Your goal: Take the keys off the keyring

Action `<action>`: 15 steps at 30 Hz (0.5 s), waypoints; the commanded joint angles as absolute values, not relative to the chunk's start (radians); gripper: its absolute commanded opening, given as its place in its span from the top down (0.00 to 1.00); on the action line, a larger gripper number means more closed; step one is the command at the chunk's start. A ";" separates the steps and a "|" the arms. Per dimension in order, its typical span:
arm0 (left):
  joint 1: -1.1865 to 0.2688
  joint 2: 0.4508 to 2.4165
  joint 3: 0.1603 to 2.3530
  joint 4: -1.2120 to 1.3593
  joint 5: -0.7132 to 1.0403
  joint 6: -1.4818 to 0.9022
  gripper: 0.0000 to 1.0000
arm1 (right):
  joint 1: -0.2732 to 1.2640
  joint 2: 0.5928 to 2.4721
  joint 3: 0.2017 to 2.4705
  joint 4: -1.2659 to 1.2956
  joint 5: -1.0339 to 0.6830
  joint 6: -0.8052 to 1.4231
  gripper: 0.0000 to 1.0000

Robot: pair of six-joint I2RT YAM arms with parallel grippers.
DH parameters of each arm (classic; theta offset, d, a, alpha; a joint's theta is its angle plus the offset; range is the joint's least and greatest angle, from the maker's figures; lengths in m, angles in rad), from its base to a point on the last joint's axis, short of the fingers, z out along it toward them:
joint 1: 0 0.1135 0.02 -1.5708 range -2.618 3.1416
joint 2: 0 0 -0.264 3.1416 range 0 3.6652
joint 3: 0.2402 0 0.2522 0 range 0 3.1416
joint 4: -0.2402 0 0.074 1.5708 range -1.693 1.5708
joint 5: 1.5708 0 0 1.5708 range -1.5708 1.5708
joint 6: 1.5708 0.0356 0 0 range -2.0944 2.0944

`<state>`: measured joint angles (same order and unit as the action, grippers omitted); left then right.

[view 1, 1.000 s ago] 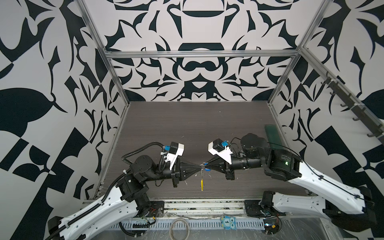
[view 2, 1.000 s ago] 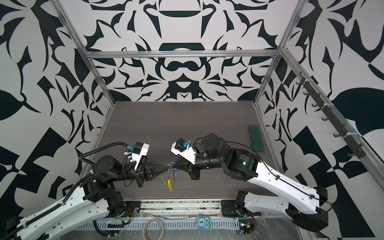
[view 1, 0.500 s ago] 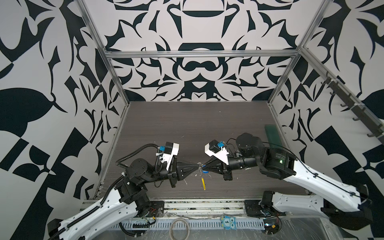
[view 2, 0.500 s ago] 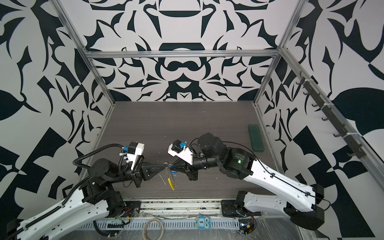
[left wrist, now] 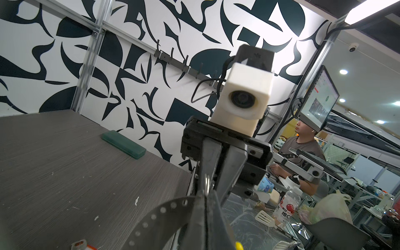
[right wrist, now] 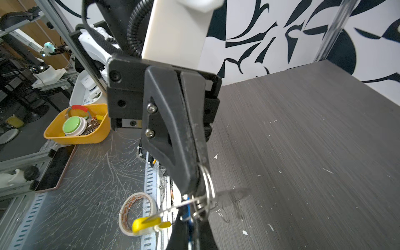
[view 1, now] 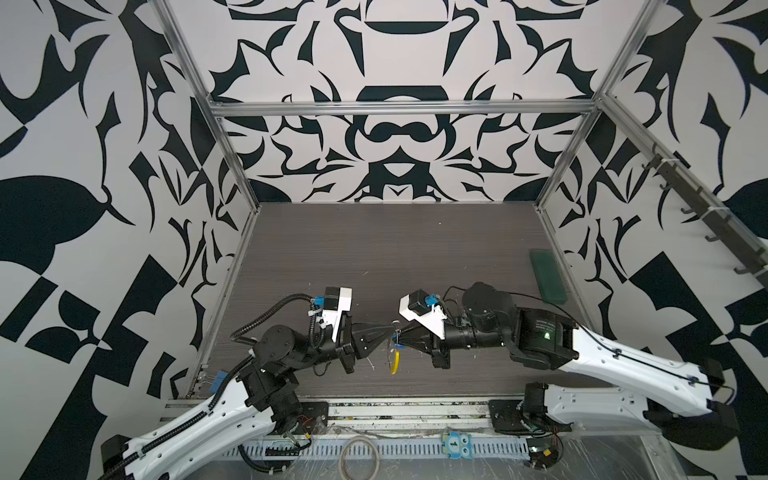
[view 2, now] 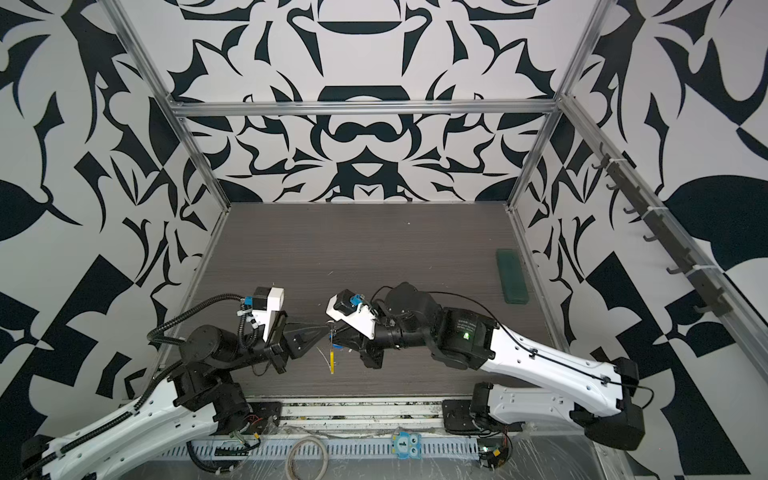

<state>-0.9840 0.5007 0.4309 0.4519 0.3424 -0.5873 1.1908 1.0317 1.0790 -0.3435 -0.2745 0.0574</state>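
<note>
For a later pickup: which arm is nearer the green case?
Right. The right arm reaches past close beside the green case at the table's right edge; the left arm works on the opposite side.

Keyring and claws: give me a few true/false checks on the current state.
1. The left claw and right claw are both shut. True.
2. The keyring lies flat on the table. False: it is held up between the two claw tips, with its yellow section dangling.
3. The claws are far apart. False: they meet tip to tip.
4. The green case lies near the table's right edge, and neither claw touches it. True.
</note>
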 commanded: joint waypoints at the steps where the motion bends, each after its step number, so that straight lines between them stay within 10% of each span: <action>1: -0.984 0.497 0.445 0.639 0.317 -0.598 1.00 | 1.207 1.029 1.051 -0.336 -0.209 0.069 1.00; 5: -0.984 0.510 0.471 0.564 0.343 -0.583 1.00 | 1.206 1.020 1.050 -0.334 -0.221 0.073 1.00; 15: -0.984 0.492 0.483 0.503 0.351 -0.569 1.00 | 1.206 0.907 1.083 -0.353 -0.253 0.070 0.60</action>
<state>-0.9840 0.5083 0.4507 0.4675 0.3477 -0.5777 1.2007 0.9592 1.0626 -0.3790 -0.2413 0.0654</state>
